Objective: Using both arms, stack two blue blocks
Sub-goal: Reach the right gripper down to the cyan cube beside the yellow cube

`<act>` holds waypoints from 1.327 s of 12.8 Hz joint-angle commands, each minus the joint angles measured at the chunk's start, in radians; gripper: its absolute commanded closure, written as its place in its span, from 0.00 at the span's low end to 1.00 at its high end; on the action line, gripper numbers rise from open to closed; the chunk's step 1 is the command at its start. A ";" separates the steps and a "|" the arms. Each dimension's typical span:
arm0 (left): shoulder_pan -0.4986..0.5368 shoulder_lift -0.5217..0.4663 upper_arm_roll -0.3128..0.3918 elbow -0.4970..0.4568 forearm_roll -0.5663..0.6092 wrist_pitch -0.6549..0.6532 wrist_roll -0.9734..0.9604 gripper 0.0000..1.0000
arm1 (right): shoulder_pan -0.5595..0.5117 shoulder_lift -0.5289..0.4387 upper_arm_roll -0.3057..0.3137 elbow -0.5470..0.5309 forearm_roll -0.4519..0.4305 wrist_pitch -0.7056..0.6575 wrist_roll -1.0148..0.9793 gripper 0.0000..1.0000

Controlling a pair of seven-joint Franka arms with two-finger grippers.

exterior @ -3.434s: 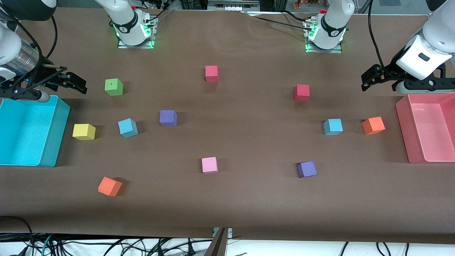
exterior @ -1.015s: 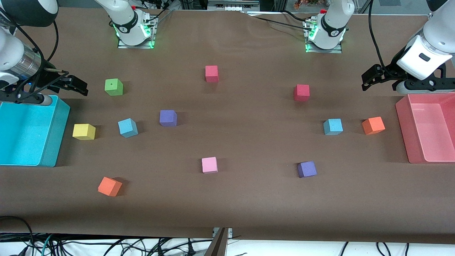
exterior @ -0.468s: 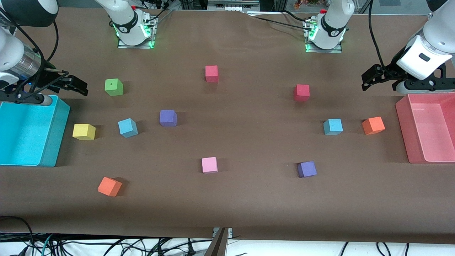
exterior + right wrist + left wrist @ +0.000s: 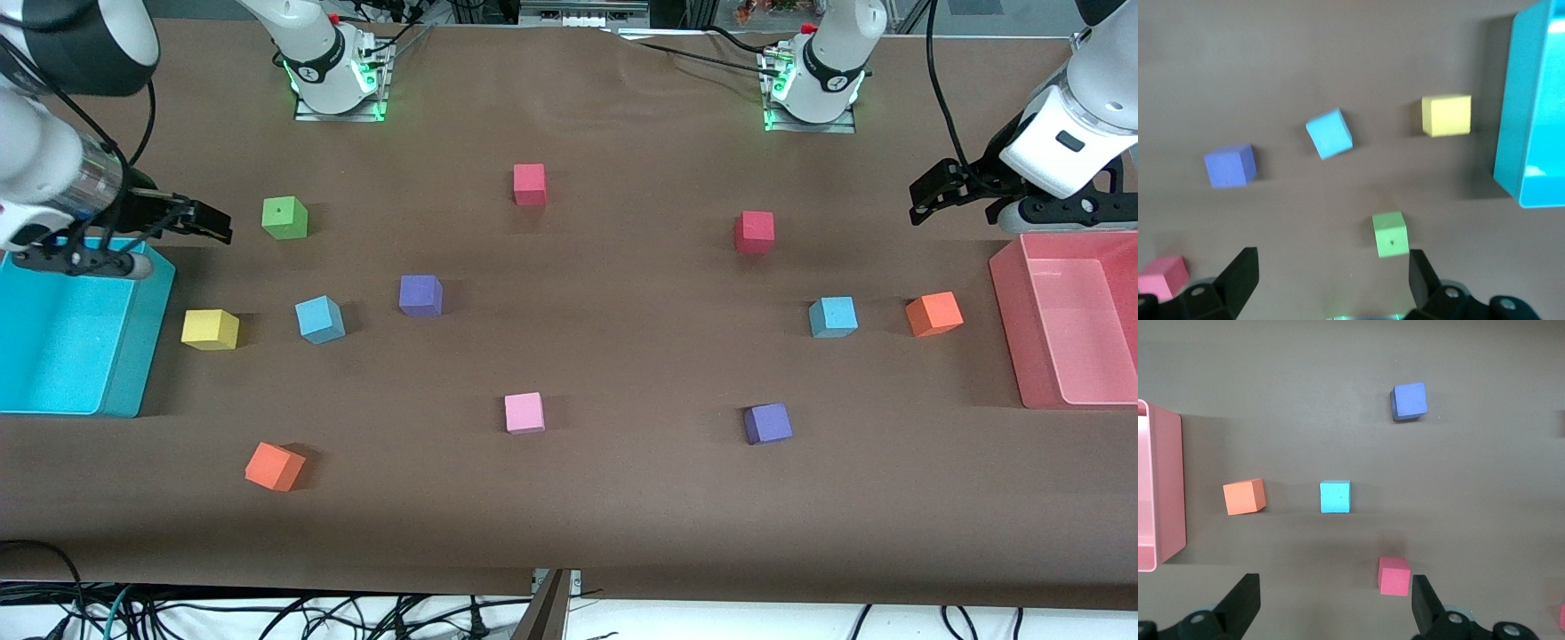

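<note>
1. While its fingers stand spread and empty, the right gripper (image 4: 206, 220) hangs beside the cyan bin (image 4: 133, 356); its wrist view shows one blue block (image 4: 1329, 133) lying tilted.
2. Likewise spread, the left gripper (image 4: 933, 191) hangs near the pink bin (image 4: 1009, 329); the other blue block (image 4: 1335, 497) sits square beside an orange block (image 4: 1244, 497).
3. Only the front view shows the brown tabletop (image 4: 622, 498) with cables (image 4: 267, 613) at its near edge.

Bench (image 4: 622, 498) w/ matte brown cover fills most of frame. Lower edge: white floor strip w/ tangled black cables (image 4: 267, 613). Top edge, centre: metal framing (image 4: 578, 13) & clutter, partly cut off. Light even, overhead; soft shadows on cover. Green glow at upper left & upper right.
</note>
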 commanded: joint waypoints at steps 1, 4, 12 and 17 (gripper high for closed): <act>0.000 0.005 -0.005 0.035 0.006 -0.034 -0.010 0.00 | 0.006 0.060 0.004 -0.008 -0.012 -0.013 -0.070 0.01; 0.002 -0.005 0.001 0.038 0.008 -0.060 -0.010 0.00 | 0.015 0.092 0.007 -0.087 -0.017 0.128 -0.130 0.01; 0.005 -0.008 0.016 0.028 0.020 -0.049 -0.007 0.00 | 0.017 0.197 0.007 -0.459 -0.026 0.784 -0.309 0.01; 0.006 -0.010 0.028 0.023 0.020 -0.049 -0.008 0.00 | 0.011 0.319 0.004 -0.448 -0.023 0.938 -0.368 0.27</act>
